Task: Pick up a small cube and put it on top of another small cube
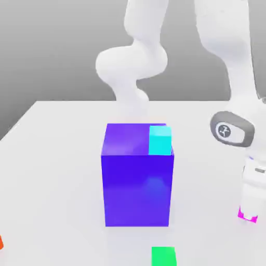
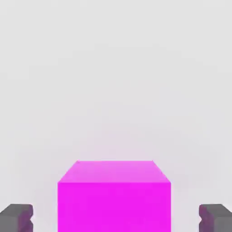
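Observation:
The small magenta-pink cube [image 2: 114, 199] rests on the white table, with one dark fingertip [image 2: 16, 218] on either side of it. A visible gap separates each finger from the cube's sides, so my gripper [image 2: 115, 218] is open around it without touching. In the exterior view, my gripper [image 1: 249, 208] hangs low at the right, and the pink cube [image 1: 248, 215] peeks out beneath the hand.
A big blue-purple block [image 1: 137, 182] stands mid-table with a small cyan cube [image 1: 160, 140] on its top near corner. A small green cube [image 1: 163, 256] lies near the front edge. An orange-red corner [image 1: 1, 242] shows at the exterior view's left edge.

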Robot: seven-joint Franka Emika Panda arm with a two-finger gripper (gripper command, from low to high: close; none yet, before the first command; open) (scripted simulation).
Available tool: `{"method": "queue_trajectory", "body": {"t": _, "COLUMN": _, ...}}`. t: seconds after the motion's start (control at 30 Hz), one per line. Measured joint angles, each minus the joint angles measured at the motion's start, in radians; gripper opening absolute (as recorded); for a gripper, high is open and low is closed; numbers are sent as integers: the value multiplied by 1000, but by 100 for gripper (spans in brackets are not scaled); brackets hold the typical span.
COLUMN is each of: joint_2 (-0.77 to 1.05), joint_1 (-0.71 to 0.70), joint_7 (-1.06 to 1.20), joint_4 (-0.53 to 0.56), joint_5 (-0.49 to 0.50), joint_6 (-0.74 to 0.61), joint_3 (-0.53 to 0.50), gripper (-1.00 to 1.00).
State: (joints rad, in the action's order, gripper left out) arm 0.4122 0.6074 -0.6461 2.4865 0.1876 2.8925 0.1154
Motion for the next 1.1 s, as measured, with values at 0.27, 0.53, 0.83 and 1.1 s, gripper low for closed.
{"method": "queue_trajectory", "body": {"t": 0.27, "joint_2": -87, "joint_1": -25, "joint_7": 26, "joint_4": 19, "joint_5": -33, "joint_6": -69, "joint_3": 33, "gripper": -100}}
{"method": "queue_trajectory", "body": {"t": 0.53, "joint_2": -120, "joint_1": -32, "joint_7": -167, "joint_4": -25, "joint_5": -100, "joint_6": -186, "joint_3": -14, "gripper": -100}}
{"method": "queue_trajectory", "body": {"t": 0.83, "joint_2": -49, "joint_1": -4, "joint_7": -605, "joint_4": -89, "joint_5": -179, "joint_6": -260, "joint_3": -168, "gripper": -100}}
{"method": "queue_trajectory", "body": {"t": 1.1, "joint_2": -4, "joint_1": 25, "joint_7": -998, "joint_4": -143, "joint_5": -245, "joint_6": -315, "joint_3": -304, "gripper": -100}}
